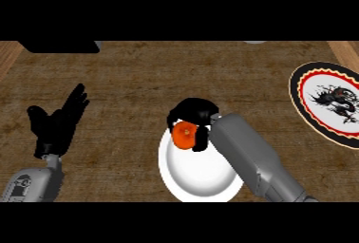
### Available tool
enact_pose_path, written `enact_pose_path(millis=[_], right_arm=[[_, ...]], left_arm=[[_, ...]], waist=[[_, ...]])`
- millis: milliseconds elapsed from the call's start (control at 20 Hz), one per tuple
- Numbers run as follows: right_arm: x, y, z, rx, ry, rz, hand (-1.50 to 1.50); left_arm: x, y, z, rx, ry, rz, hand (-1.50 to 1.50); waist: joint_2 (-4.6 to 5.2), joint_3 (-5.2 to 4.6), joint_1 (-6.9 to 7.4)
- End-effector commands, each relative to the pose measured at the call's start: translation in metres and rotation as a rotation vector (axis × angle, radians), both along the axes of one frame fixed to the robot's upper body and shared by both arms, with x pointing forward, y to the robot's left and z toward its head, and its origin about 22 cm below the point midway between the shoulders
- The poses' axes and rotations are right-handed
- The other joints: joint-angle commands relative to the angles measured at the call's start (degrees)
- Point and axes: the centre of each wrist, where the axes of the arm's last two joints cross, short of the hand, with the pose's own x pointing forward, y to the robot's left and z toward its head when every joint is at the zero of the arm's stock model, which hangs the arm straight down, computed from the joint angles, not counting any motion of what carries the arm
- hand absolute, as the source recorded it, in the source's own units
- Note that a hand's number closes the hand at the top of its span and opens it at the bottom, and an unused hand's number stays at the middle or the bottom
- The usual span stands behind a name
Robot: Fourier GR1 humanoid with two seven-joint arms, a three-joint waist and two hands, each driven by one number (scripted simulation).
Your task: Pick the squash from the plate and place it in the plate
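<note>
**Two plates, one squash in the grasp**

We judge the pick to be in hand. Our right hand (193, 114) has its fingers curled round the smooth orange squash (184, 135) at the upper rim of the glossy white plate (200, 182), lower centre. Next we must lift it and carry it right, to the black-rimmed patterned plate (326, 102). Our left hand (60, 121) rests at the frame's left, fingers straight, over the grainy wooden surface (140, 76).

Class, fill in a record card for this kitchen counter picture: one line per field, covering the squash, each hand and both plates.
squash: orange, over the white plate's upper rim
right hand: fingers curled round the squash
left hand: open, resting, fingers up, view's left
white plate: plain, lower centre
patterned plate: black rim, red ring, dark figure; right edge
counter: brown wood
</note>
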Motion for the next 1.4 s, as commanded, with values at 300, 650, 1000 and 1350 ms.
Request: enact_pose_path(millis=[300, 650, 1000, 1350], right_arm=[[0.023, -0.064, -0.004, 0.026, 0.018, -0.615, 1.50], [0.047, -0.093, 0.035, 0.011, -0.301, -1.151, 1.50], [0.065, -0.103, 0.100, 0.123, -0.806, -1.383, 1.50], [0.051, -0.156, 0.102, 0.180, -0.865, -1.627, 1.50]], left_arm=[[-0.011, -0.003, -0.010, -0.004, 0.003, 0.017, 0.00], [0.002, 0.000, 0.002, 0.003, 0.002, 0.022, 0.00], [-0.004, 0.000, -0.002, 0.003, 0.002, 0.004, 0.00], [-0.006, 0.003, -0.001, 0.008, 0.011, 0.019, 0.00]], waist=[[0.18, -0.03, -0.98], [0.06, -0.07, -1.12], [-0.33, -0.12, -0.72], [-0.17, -0.01, -1.35]])
